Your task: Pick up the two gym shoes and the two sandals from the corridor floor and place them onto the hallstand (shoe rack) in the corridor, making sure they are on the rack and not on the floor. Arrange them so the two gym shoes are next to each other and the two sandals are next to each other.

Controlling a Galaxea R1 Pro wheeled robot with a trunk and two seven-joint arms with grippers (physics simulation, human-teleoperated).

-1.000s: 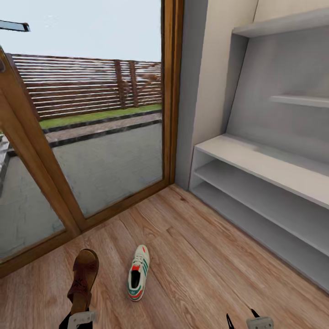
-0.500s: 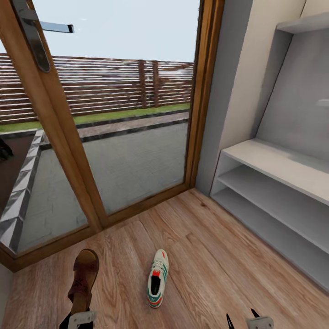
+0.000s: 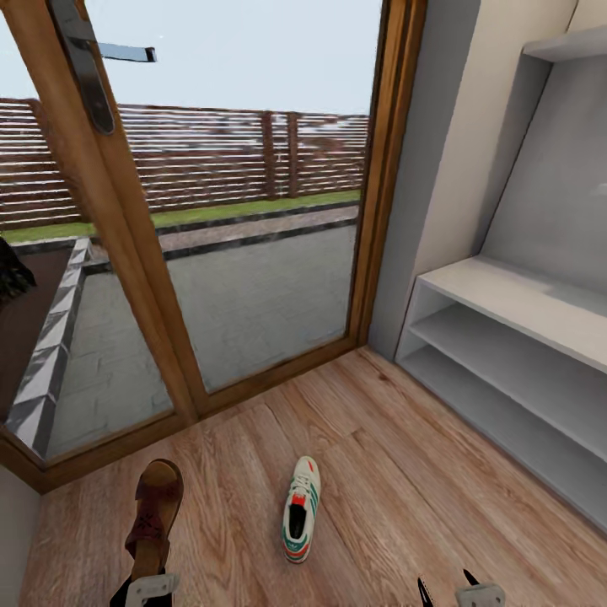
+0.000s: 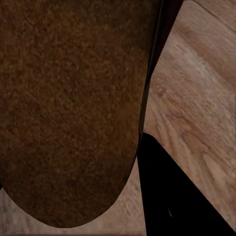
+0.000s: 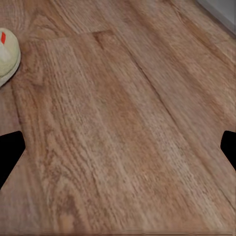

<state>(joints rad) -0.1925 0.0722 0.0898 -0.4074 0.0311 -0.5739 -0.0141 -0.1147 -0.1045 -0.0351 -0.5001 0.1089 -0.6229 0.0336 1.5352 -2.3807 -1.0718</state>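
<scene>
**Left gripper carrying a sandal, one trainer on the floor, rack ahead to the right**

Nearest, at the bottom edge of the head view, the left gripper (image 3: 142,590) has a dark brown leather strapped sandal (image 3: 153,520) clamped by one end, the shoe pointing away from the robot. In the left wrist view its brown sole (image 4: 69,108) sits hard against one black finger. At the bottom right, the right gripper (image 3: 459,593) hangs over bare floor; in the right wrist view its two black fingertips (image 5: 10,155) stand wide apart with nothing between them.

Just beyond, a low white trainer with green side stripes and a red toe patch (image 3: 300,508) lies on the light brown wood-grain plank floor (image 3: 396,489), toe pointing away, near the sandal but not touching it.

The step in hand looks like turning left to bring the empty right gripper towards the trainer. The next move probably calls for turning a little further left to line the right gripper up with the trainer, keeping hold of the sandal.

Farther off on the right stands the pale grey-white hallstand with a bench top and two long open shelves (image 3: 514,337), bare in what shows. Straight ahead is a wood-framed glass door (image 3: 253,278) with a metal lever handle (image 3: 93,63), and beyond it a paved yard, a strip of grass and a slatted fence.
</scene>
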